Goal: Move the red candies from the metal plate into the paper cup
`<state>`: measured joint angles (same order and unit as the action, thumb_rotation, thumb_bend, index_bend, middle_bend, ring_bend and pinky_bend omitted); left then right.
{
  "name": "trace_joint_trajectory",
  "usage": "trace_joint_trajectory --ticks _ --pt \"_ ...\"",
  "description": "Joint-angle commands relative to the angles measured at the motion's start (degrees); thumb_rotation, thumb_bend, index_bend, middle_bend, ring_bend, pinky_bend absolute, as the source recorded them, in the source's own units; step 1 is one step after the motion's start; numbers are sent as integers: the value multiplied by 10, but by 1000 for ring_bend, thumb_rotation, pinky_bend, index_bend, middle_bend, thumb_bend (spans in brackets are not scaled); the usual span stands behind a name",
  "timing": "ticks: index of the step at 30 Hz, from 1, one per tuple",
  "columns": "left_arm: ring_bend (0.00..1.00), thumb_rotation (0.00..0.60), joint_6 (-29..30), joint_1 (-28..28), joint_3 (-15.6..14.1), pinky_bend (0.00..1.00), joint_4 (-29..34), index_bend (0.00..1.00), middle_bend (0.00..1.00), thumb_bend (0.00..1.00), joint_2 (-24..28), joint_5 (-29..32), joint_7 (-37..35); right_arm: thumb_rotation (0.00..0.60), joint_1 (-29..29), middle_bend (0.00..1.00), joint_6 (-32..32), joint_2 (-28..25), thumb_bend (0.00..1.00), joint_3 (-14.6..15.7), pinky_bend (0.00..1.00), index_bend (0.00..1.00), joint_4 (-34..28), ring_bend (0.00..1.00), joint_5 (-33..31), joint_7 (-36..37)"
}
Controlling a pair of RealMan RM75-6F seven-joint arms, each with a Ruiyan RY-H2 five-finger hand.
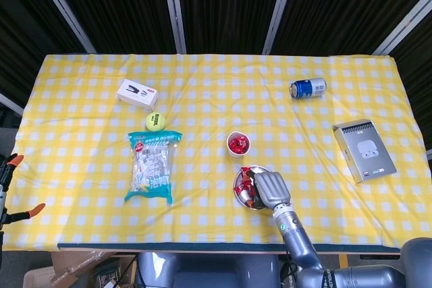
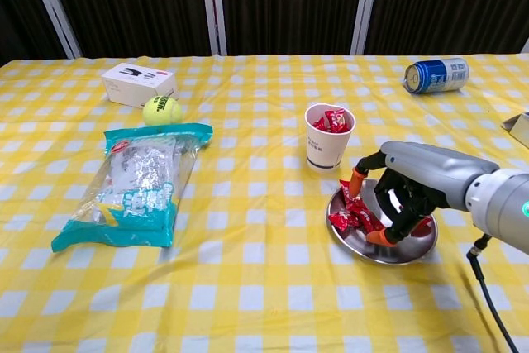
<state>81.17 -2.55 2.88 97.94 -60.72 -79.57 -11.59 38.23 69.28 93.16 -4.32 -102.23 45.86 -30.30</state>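
Tennis ball [image 1: 155, 121], white box [image 1: 137, 94], snack bag [image 1: 153, 164], blue can [image 1: 308, 88], grey box [image 1: 364, 150]

Grey metallic right hand [image 2: 407, 192] (orange-tipped fingers [image 2: 355, 178]), black cable trailing.

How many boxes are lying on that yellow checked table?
2: a white box at the far left near the tennis ball, and a grey box near the right edge. None seem hidden.

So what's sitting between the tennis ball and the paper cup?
Nothing: in the head view only bare checked tablecloth runs from the tennis ball to the paper cup. The snack bag lies below that line.
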Motion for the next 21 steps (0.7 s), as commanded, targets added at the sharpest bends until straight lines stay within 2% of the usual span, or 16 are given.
trace_joint_trajectory --ticks 1,12,14,18,21 --pt "0 600 -2 0 0 0 -1 0 0 11 0 1 -1 600 0 716 -7 10 278 -7 999 375 15 749 -2 4" --pt "0 600 -5 -2 1 0 4 0 0 11 1 4 2 600 -4 716 -38 35 283 -19 998 471 66 749 -12 26" --pt "0 600 -6 -2 1 0 4 0 0 11 1 4 2 600 -5 716 -41 40 332 -19 999 503 73 751 -10 28" --pt "0 600 -6 -3 1 0 6 0 0 11 2 5 4 600 -7 715 -44 48 539 -22 999 565 81 772 -4 34" --pt "0 600 -6 -3 2 0 7 0 0 11 2 6 4 600 -9 716 -44 51 630 -25 999 585 83 781 4 40"
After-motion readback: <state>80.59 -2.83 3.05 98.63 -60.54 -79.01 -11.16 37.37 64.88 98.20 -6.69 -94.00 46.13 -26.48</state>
